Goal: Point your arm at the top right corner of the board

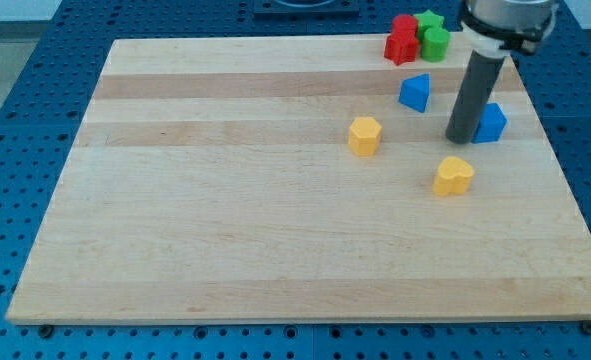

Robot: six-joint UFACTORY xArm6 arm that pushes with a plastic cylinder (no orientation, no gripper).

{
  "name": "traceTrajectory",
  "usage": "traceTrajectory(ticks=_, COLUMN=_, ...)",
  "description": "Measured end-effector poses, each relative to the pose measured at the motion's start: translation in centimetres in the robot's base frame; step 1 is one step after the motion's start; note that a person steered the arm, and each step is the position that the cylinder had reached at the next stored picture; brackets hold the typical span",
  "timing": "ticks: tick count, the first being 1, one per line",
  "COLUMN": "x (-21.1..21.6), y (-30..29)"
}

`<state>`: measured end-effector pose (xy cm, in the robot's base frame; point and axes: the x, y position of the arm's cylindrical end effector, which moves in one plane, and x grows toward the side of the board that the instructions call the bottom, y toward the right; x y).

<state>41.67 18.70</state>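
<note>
The wooden board point(275, 220) fills most of the view. My tip point(460, 139) rests on the board at the view's right, touching or nearly touching the left side of a blue block point(492, 122). Another blue block point(415, 92) lies up and left of the tip. A yellow hexagonal block point(365, 135) is to the tip's left. A yellow heart-shaped block point(454, 175) is just below the tip. Near the board's top edge sit two red blocks point(402, 40) and two green blocks point(434, 36) in a tight cluster. The board's top right corner is hidden behind my arm.
The blue perforated table point(35, 90) surrounds the board on all sides. My arm's grey and white housing point(507, 22) hangs over the board's top right area.
</note>
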Motion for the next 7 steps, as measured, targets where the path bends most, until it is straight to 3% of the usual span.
traceTrajectory(ticks=1, x=4.5, y=0.0)
traceTrajectory(ticks=2, x=6.5, y=2.7)
traceTrajectory(ticks=3, x=5.2, y=8.8)
traceTrajectory(ticks=4, x=0.0, y=14.8)
traceTrajectory(ticks=5, x=-7.2, y=15.9)
traceTrajectory(ticks=6, x=-18.2, y=15.9)
traceTrajectory(ticks=7, x=-22.4, y=15.8)
